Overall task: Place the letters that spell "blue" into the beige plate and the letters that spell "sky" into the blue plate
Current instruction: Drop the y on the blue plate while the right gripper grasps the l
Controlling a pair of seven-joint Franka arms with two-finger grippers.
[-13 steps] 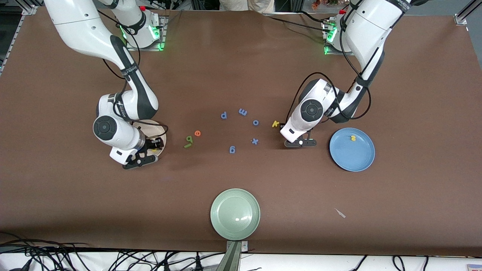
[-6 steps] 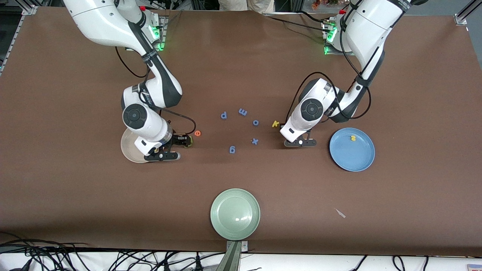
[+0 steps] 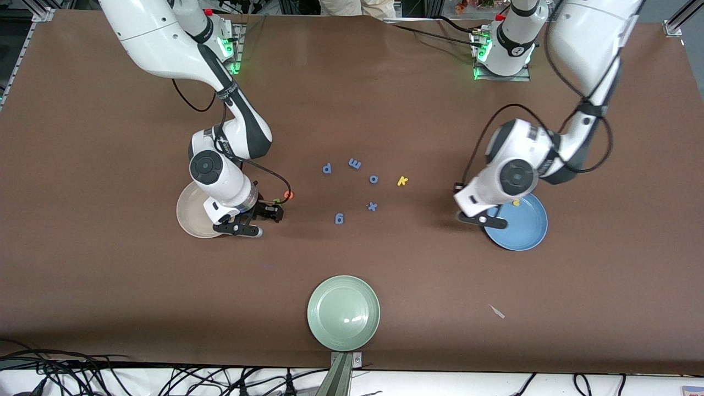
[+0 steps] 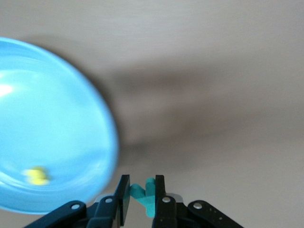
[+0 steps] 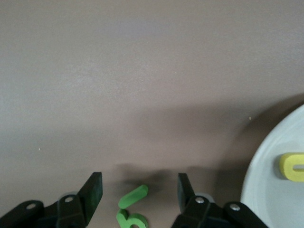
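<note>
The left tool (image 4: pixel 141 202) is clamping the small teal-green foam letter y (image 4: pixel 144 195) between narrow jaws, and it is hanging just over the rim of the round shallow light-blue plate (image 3: pixel 522 234), at the edge toward the right arm's end of the counter. The tiny yellow foam letter s (image 4: pixel 36 175) is already lying inside this plate. To do this step well, I think the tool should be carried more over the middle of the plate before opening, because here the y could drop on the rim and roll off.

The right tool (image 5: pixel 137 190) is standing wide over the small green foam letter b (image 5: pixel 130 221) and the green stick-like foam letter l (image 5: pixel 133 196), just beside the round cream-beige plate (image 3: pixel 190 217), where the yellow foam letter u (image 5: pixel 292 166) is lying. It should be closing on one letter only. The yellow foam letter k (image 3: pixel 402 180) is waiting on the counter, well apart from the light-blue plate.
</note>
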